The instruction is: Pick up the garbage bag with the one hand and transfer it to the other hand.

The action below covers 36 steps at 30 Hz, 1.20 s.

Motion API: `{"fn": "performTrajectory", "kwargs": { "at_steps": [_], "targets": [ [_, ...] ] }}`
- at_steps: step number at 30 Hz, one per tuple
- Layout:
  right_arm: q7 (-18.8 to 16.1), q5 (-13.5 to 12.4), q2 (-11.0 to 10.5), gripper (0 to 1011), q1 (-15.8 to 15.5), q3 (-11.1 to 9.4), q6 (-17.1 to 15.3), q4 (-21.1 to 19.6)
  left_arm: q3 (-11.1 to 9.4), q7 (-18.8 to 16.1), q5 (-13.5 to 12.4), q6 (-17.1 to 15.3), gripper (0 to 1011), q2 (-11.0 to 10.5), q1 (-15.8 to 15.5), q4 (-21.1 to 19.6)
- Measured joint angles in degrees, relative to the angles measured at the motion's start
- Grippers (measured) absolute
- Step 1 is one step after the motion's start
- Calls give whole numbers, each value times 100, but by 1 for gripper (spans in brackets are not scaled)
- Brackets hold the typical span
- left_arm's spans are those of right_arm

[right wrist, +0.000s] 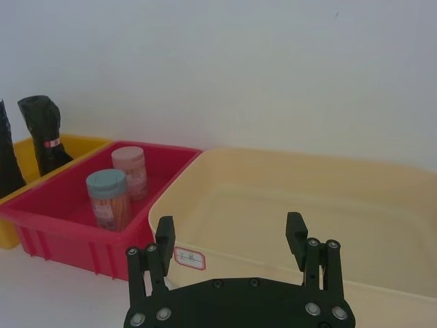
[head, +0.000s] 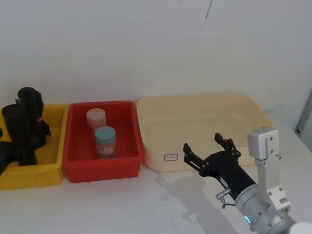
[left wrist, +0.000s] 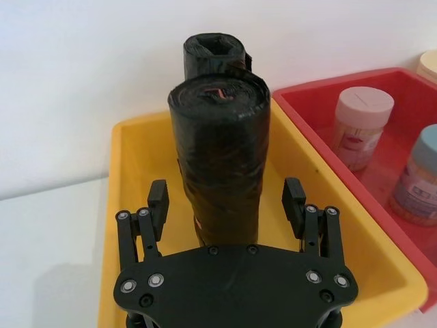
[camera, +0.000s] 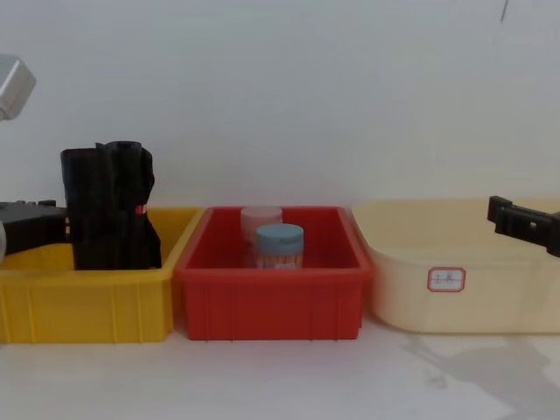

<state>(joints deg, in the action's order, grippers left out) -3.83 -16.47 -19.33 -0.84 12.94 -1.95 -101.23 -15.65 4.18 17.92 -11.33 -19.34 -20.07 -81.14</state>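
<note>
Nearest you, the long black two-finger right gripper (head: 203, 142) hangs over the white table (head: 122, 204), jaws spread, just in front of the cream plastic tub (head: 156, 161). I judge it is parked there as the receiving hand. Farther off, your black left gripper (left wrist: 226, 198) is spread too, one finger on each side of the tall black plastic garbage bag roll (left wrist: 222, 150), not yet touching. That roll stands upright in the yellow plastic bin (left wrist: 130, 171), so a side-on squeeze suits. Behind it stands a second black roll (left wrist: 213, 55).
</note>
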Motion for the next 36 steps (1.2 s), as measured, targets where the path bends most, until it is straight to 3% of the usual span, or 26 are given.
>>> {"fn": "performTrajectory", "kwargs": {
  "at_steps": [6,19,24,36],
  "targets": [
    [0,0,0,1001,0,0,0,0,-37,123,-51,73,996,44,-219,298],
    [0,0,0,1001,0,0,0,0,-118,340,-163,216,685,112,-501,667],
    [-14,0,4,1001,7,-2,1,0,-80,290,-199,155,555,85,-360,457],
    [-453,-208,-71,1001,253,-7,-124,-33,1,154,-354,-75,477,-103,20,-377]
  ]
}}
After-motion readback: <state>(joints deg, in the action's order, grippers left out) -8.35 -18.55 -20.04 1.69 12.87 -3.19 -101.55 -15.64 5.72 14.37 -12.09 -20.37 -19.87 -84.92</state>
